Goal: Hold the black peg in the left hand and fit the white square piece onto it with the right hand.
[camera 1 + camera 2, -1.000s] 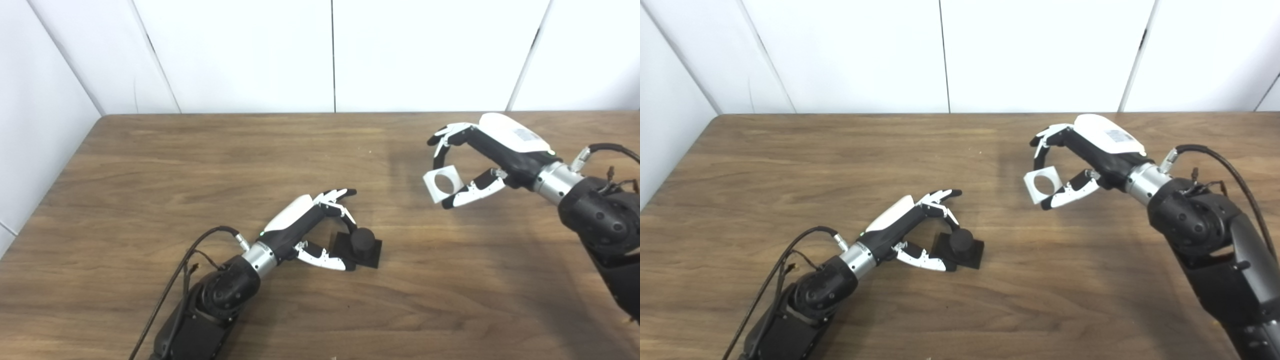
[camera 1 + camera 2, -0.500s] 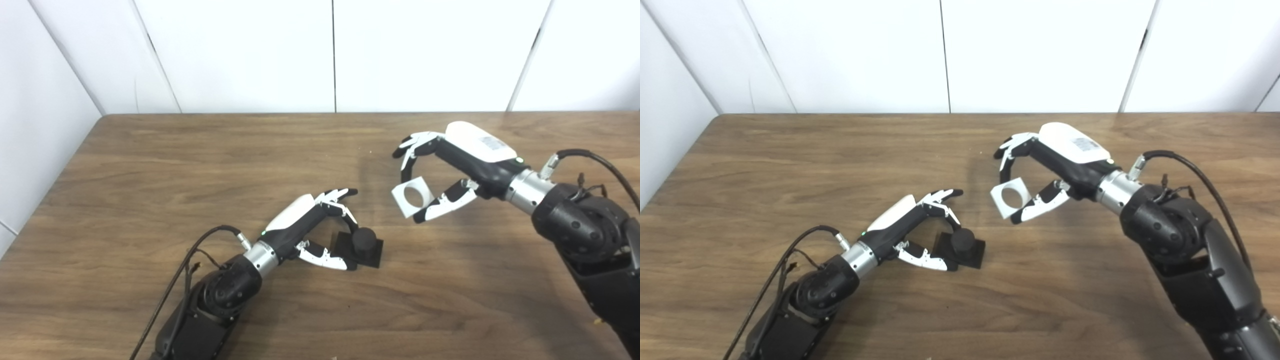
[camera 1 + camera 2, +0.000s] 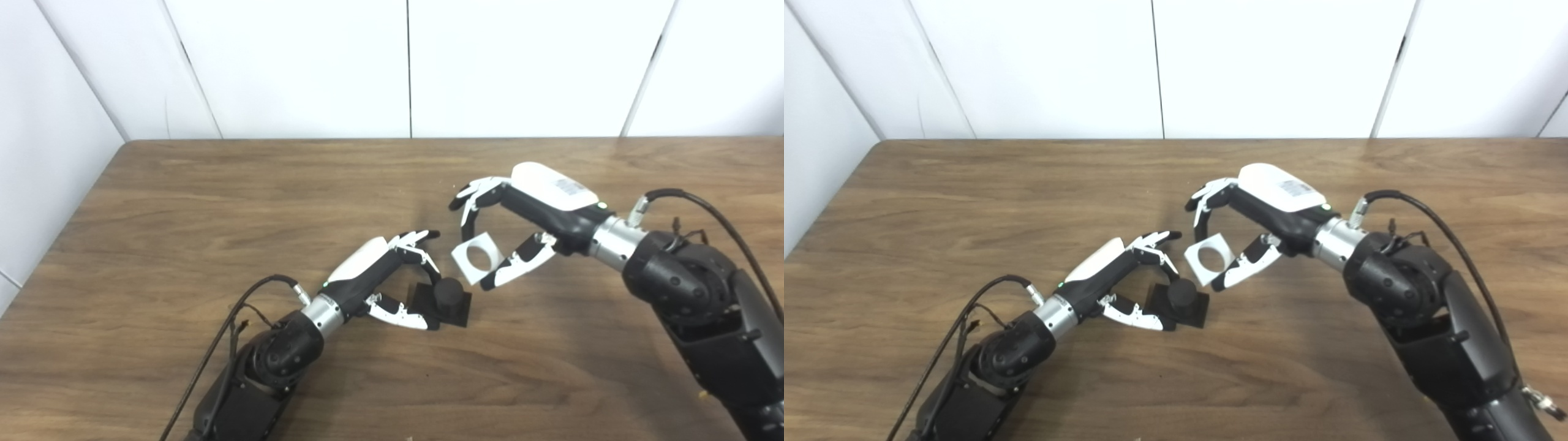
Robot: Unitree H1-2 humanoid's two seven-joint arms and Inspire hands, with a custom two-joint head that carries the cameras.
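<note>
The right robot hand point(image 3: 520, 229) has moved left, pinching the white square piece point(image 3: 477, 264) just above the black peg point(image 3: 446, 296). The left robot hand point(image 3: 392, 288) grips the peg on the desk point(image 3: 184, 208).

My right hand point(image 3: 520, 229) moves leftward and nearer across the brown wooden table point(image 3: 184, 202), carrying the white square piece with its round hole point(image 3: 477, 260) from well apart to just beside the black round peg on its square base point(image 3: 446, 296).
</note>
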